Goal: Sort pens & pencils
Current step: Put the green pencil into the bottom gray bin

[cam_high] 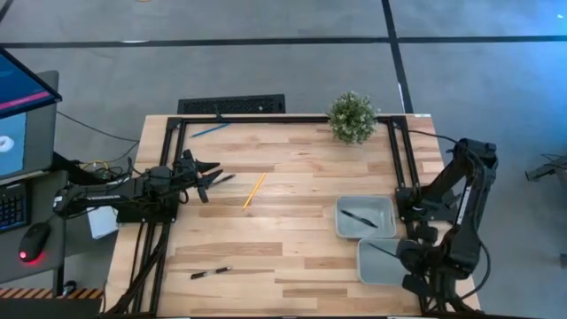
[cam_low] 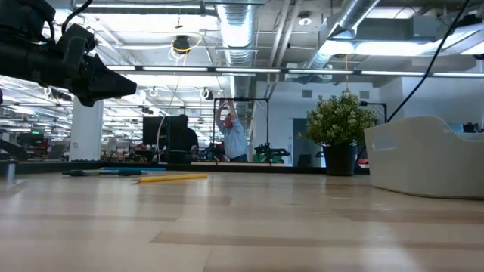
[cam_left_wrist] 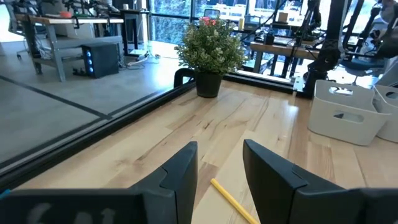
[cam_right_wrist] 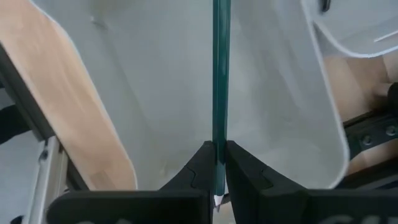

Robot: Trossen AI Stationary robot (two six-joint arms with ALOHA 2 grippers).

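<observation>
Right fingers (cam_right_wrist: 216, 167) clamp green pencil (cam_right_wrist: 219, 74) over near bin (cam_right_wrist: 124, 93).
Left fingers (cam_left_wrist: 219, 168) spread apart above bench (cam_high: 292, 168), yellow pencil (cam_high: 254, 190) just ahead.

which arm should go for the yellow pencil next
Left. The left gripper is open with the yellow pencil right ahead; the right gripper is shut on a green pencil over a bin.

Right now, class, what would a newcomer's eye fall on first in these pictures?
Probably the right gripper, jaws clamped on a dark green pencil above the nearer white bin. Next, the yellow pencil lying mid-table just ahead of the open left gripper, and the potted plant at the far edge.
</observation>
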